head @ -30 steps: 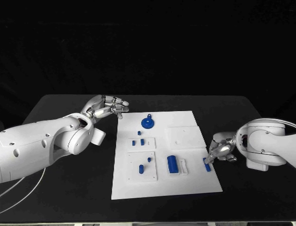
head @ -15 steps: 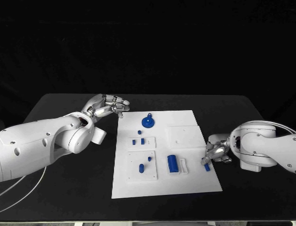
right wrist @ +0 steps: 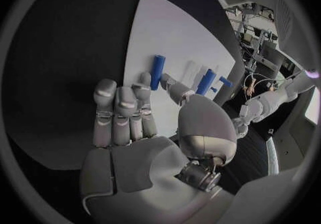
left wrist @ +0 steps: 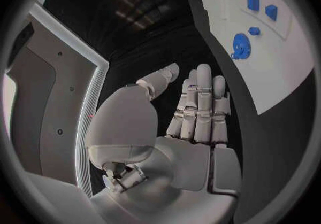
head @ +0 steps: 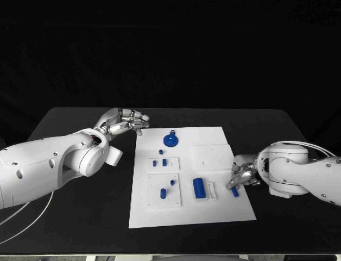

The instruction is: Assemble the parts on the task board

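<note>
Task board [head: 218, 209] sits white in the middle of the black table [head: 61, 125], and I'll place everything off it. Right hand [head: 241, 176] is at the board's right edge, fingers bent down over a small blue bar [head: 235, 191] lying just inside that edge. From the right wrist camera I see the fingers [right wrist: 123, 109] side by side, tips almost at the bar [right wrist: 157, 71], thumb set apart; I can't tell whether anything is touching it, and nothing looks pinched. Left hand [head: 125, 122] hovers off the board's far left corner, over bare table, fingers close together and thumb apart, holding nothing; the left wrist camera shows the fingers [left wrist: 199, 103] straight and close together with the thumb out to one side. On the board: a round blue gear piece [head: 170, 141] near the far edge, a thick blue cylinder [head: 198, 188] in the near half beside a white block [head: 211, 191], and small blue pegs [head: 159, 162] standing in the left-hand insert plates.
</note>
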